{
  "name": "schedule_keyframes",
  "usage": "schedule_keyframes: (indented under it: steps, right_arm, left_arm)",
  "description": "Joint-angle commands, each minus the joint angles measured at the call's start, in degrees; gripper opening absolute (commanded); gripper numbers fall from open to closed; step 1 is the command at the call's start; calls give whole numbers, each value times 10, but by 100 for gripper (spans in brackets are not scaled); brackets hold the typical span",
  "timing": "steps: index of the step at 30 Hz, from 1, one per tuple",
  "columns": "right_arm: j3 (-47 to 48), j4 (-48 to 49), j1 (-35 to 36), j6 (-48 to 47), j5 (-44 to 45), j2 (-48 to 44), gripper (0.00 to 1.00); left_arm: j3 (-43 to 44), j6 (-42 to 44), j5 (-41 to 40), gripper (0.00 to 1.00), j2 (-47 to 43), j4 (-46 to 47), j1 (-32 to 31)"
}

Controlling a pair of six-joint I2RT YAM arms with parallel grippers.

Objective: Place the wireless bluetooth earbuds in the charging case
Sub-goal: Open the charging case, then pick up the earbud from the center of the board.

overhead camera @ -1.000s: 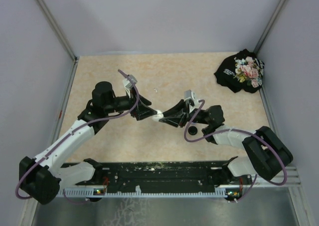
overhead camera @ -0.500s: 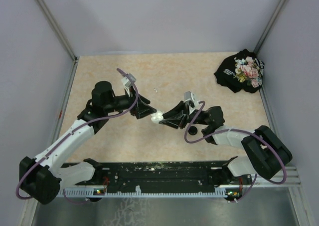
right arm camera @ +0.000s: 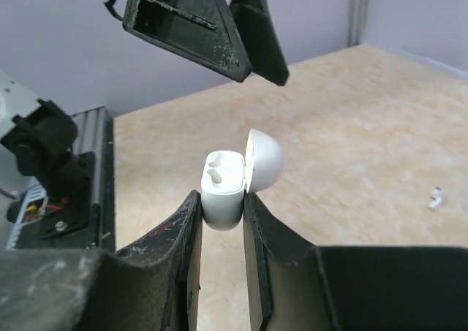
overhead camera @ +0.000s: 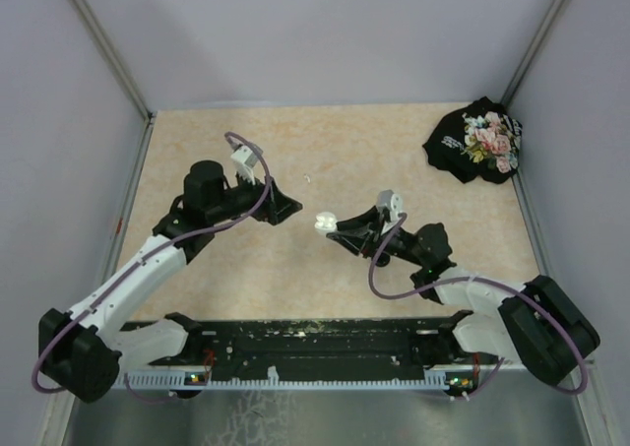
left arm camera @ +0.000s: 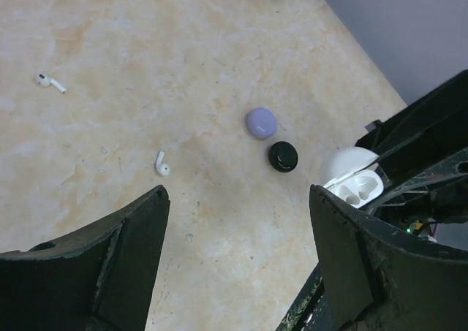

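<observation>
My right gripper is shut on a white charging case, held above the table with its lid open. In the right wrist view the case sits between my fingertips, its two sockets empty. My left gripper is open and empty, a little to the left of the case; its wrist view shows wide jaws and the case at the right. Two white earbuds lie loose on the table. One earbud shows in the top view and one in the right wrist view.
A lavender round case and a black round case lie shut side by side on the table, beyond the left jaws. A black floral cloth lies at the back right corner. Grey walls bound the beige tabletop.
The two grippers met at the case earlier. My left gripper has drawn back to the left. My right gripper has shifted right with the case, whose lid now stands open.
</observation>
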Motion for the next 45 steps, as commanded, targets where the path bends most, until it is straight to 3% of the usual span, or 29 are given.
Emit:
schedule_keyframes:
  steps: [1, 6, 15, 24, 29, 38, 45]
  right_arm:
    - [-33, -13, -3, -53, 113, -42, 0]
    - [-82, 33, -4, -64, 219, -62, 0]
    - [-123, 87, -5, -58, 305, -68, 0]
    - [-127, 87, -6, -55, 318, -76, 0]
    - [-127, 83, -6, -55, 319, -80, 0]
    - [-123, 73, -6, -57, 314, -78, 0]
    - [-116, 68, -6, -58, 294, -71, 0]
  left_arm:
    - [4, -29, -59, 81, 34, -8, -6]
    - [11, -41, -147, 77, 84, -18, -33]
    - [79, -17, -275, 75, 220, -67, -102]
    - [164, 14, -325, 70, 360, -91, -134]
    - [200, 25, -343, 61, 419, -102, -151]
    - [219, 35, -341, 57, 472, -107, -162]
    - [220, 45, -369, 45, 489, -115, -163]
